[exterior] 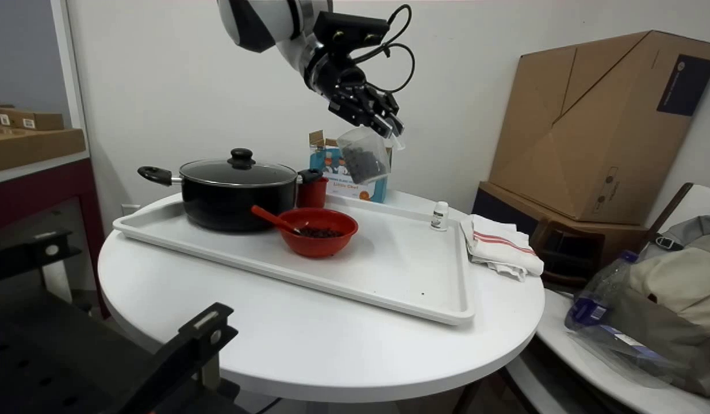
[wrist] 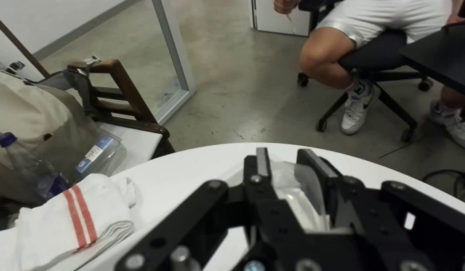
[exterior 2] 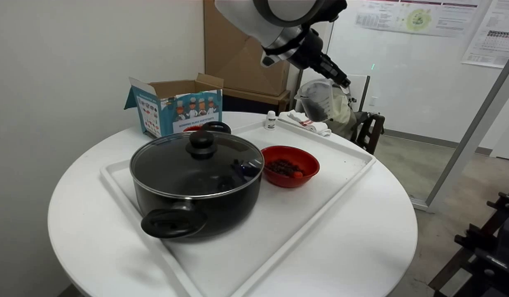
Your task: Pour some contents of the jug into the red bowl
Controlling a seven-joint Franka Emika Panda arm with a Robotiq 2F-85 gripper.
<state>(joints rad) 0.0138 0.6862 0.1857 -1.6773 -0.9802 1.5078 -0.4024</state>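
Held the jug (exterior: 363, 154) up in the air, pinched in the gripper (wrist: 286, 159), apparently by its handle (exterior: 398, 142) on the right, well apart from the tray (exterior: 400, 253) and the red bowl (exterior: 315, 247). Found the bowl on the tray, just beside the black pot (exterior: 234, 204), below and to the left of the gripper in both exterior views. Saw the jug's long axis leaning slightly in both exterior views, top to the left and base to the right, thus with the mouth on the bowl's side. Saw dark contents (exterior: 364, 167) in the lower part of the jug, with nothing visibly falling. Noted a dark heap (exterior: 322, 232) inside the bowl too, next to a red spoon-like tool (exterior: 268, 217) propped across the left rim in an exterior view, and a dark speck (exterior: 422, 294) on the near right of the tray. Judged from that heap at least one pour likely done, but could not tell about the need for another. For any further pour, reckoned on a shift left and down to a place over the bowl, then a steeper tip of the jug to the left, mouth first. Feared a scatter past the rim from tipping too high up or too far right. Could not judge the depth between jug and bowl
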